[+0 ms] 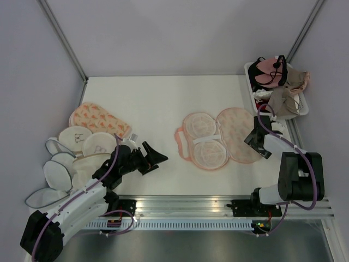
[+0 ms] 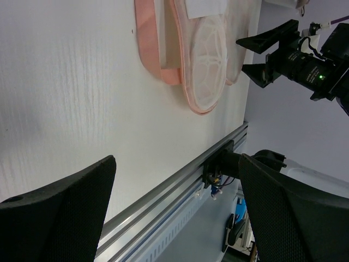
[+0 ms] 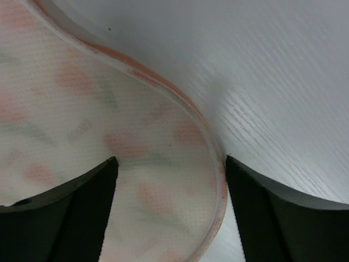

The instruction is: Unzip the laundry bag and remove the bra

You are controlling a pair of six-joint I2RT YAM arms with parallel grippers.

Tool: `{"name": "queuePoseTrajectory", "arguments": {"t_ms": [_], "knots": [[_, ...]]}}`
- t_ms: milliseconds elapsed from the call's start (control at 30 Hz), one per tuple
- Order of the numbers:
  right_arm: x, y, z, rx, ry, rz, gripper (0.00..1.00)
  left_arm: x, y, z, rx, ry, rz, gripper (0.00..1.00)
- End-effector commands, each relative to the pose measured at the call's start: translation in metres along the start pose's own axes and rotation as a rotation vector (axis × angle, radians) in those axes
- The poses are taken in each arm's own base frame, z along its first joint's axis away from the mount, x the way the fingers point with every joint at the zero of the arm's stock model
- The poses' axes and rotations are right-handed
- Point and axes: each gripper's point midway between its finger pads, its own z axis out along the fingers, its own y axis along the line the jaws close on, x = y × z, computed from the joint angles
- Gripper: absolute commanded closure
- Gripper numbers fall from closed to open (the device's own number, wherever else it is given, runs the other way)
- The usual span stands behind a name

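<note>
Mesh pouches [image 1: 58, 168] left, laundry bag [image 1: 239, 134] centre, basket [image 1: 303, 107] right

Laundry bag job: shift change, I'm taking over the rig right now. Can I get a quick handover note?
Left tool: open, empty, hovering left of the bag.
Right tool: open, empty, low over the edge of the bag's right lobe.
Laundry bag: mid-table, unzipped and spread flat in two halves; no bra visible in it.
Bra: lying in the white basket at the far right corner.
Done: unzipping and removal, by the look of it.
Left: probably more handling of the bag.
</note>
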Motion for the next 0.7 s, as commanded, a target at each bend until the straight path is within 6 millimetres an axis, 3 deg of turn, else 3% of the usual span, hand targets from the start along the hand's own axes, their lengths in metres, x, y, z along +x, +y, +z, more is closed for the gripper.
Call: {"name": "queuePoseTrajectory", "arguments": {"t_ms": [0,33,67,133,200,333,433,533,667], "knots": [[0.018,0.000,0.011,-0.012,0.047,0.013,0.20,-0.002,-0.009,0.000,0.044,-0.004,-0.014,0.04],[0.022,0.006,0.011,-0.052,0.063,-0.003,0.31,-0.002,-0.008,0.001,0.040,-0.004,-0.015,0.04],[0.025,0.007,0.012,-0.066,0.071,-0.005,0.59,-0.002,-0.008,0.001,0.041,-0.001,-0.015,0.04],[0.033,0.018,0.014,-0.123,0.106,-0.027,0.89,-0.001,-0.006,0.003,0.034,0.004,-0.021,0.04],[0.040,0.025,0.016,-0.164,0.136,-0.045,1.00,0.000,-0.005,0.003,0.031,0.007,-0.021,0.04],[0.055,0.045,0.007,-0.312,0.198,-0.067,1.00,-0.001,-0.006,0.002,0.031,0.004,-0.023,0.04],[0.047,0.064,-0.014,-0.428,0.161,-0.108,1.00,-0.003,-0.006,0.001,0.028,-0.005,-0.020,0.04],[0.038,0.089,-0.052,-0.550,0.085,-0.179,0.99,-0.004,-0.007,0.001,0.023,-0.010,-0.018,0.04],[0.006,0.117,-0.122,-0.703,-0.089,-0.224,1.00,-0.007,-0.009,-0.001,0.014,-0.021,-0.008,0.04]]}}
